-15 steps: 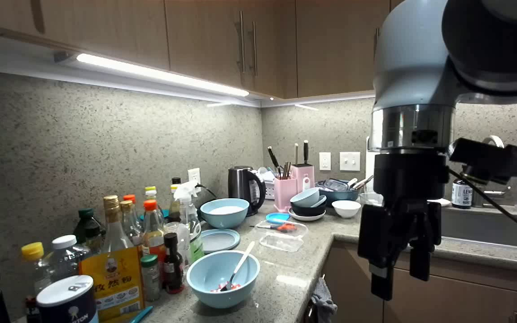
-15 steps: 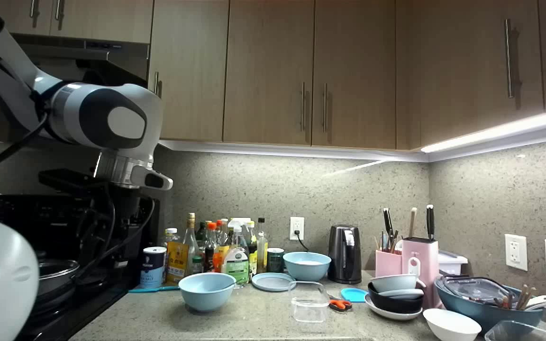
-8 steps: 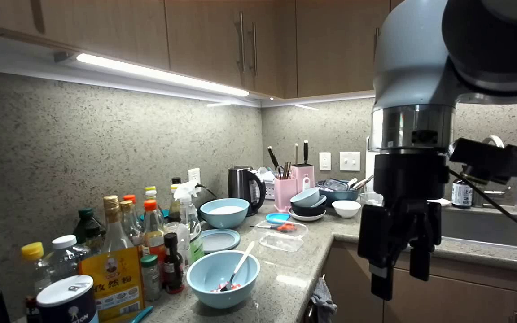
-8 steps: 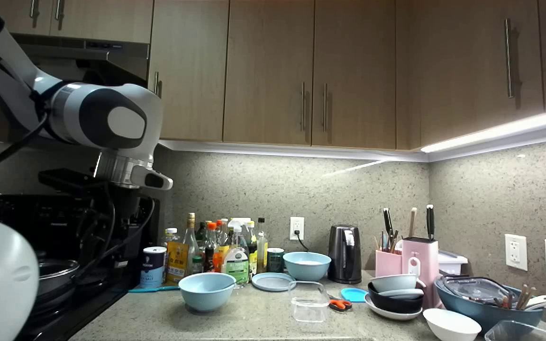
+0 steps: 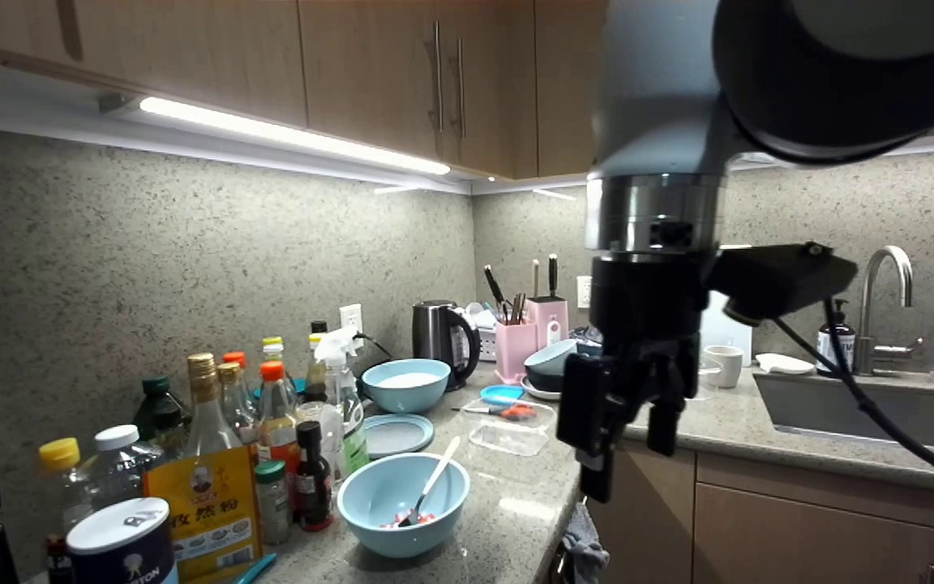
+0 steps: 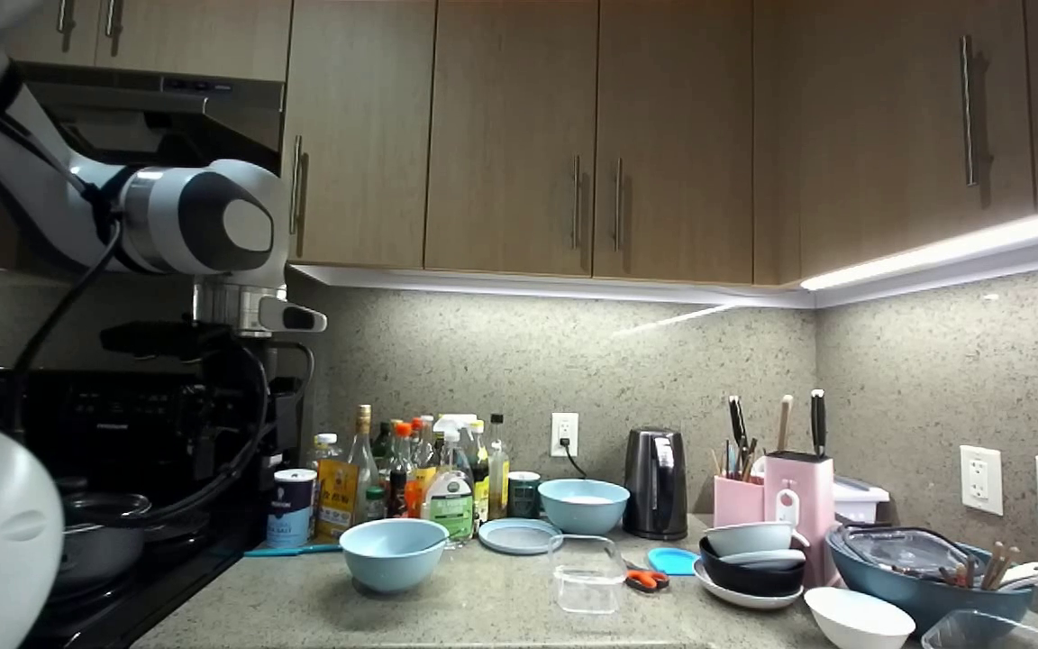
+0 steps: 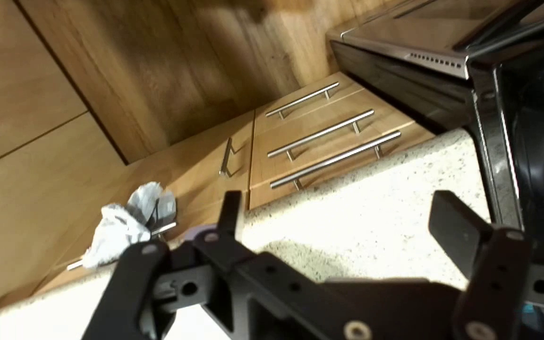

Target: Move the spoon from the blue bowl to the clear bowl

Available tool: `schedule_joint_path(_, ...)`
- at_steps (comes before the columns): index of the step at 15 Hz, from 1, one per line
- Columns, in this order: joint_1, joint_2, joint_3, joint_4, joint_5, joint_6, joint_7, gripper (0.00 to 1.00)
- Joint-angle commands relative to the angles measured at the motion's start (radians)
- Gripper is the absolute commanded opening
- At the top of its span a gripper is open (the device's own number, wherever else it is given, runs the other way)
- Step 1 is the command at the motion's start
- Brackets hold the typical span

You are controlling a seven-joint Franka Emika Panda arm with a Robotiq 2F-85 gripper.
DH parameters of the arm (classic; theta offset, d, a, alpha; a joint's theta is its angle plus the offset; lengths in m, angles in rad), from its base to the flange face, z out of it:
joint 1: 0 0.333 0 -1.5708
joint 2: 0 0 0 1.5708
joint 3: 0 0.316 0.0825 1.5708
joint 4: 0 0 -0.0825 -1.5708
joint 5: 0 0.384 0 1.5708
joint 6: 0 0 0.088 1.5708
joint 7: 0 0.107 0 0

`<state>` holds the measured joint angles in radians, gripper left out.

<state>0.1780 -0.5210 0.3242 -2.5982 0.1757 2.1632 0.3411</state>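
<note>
The blue bowl (image 5: 402,511) stands on the counter, light blue with pinkish-red bits inside; it also shows in an exterior view (image 6: 393,559). The spoon (image 5: 438,470) leans in it, dark head down among the bits, pale handle over the rim. The clear bowl appears as a transparent boxy container (image 5: 507,438) with an upright flap, farther along the counter; it also shows in an exterior view (image 6: 589,581). My gripper (image 5: 629,456) is open and empty, pointing down, right of the blue bowl and apart from it. In the wrist view the open fingers (image 7: 338,208) frame bare counter; no spoon or bowl is recognisable there.
Bottles and a spray bottle (image 5: 345,414) crowd the wall side. A second light-blue bowl (image 5: 406,389), a plate (image 5: 390,435) and a kettle (image 5: 444,341) stand behind. Orange-handled scissors (image 6: 647,580) lie by the clear container. A towel (image 5: 584,543) hangs at the counter edge.
My open gripper has shifted left and up in an exterior view, closer to the blue bowl. It was still between the two earlier moments. The bowls and spoon have not moved.
</note>
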Motion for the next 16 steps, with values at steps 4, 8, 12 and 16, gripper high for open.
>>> schedule_joint_path(4,-0.086,0.312,0.072,0.310,-0.306,0.028,0.201,1.00)
schedule_joint_path(8,-0.038,0.278,0.021,0.265,-0.261,0.029,0.151,1.00)
schedule_joint_path(12,-0.046,0.303,0.013,0.285,-0.266,0.036,0.153,1.00)
schedule_joint_path(16,-0.095,0.406,-0.041,0.358,-0.341,0.053,0.186,1.00)
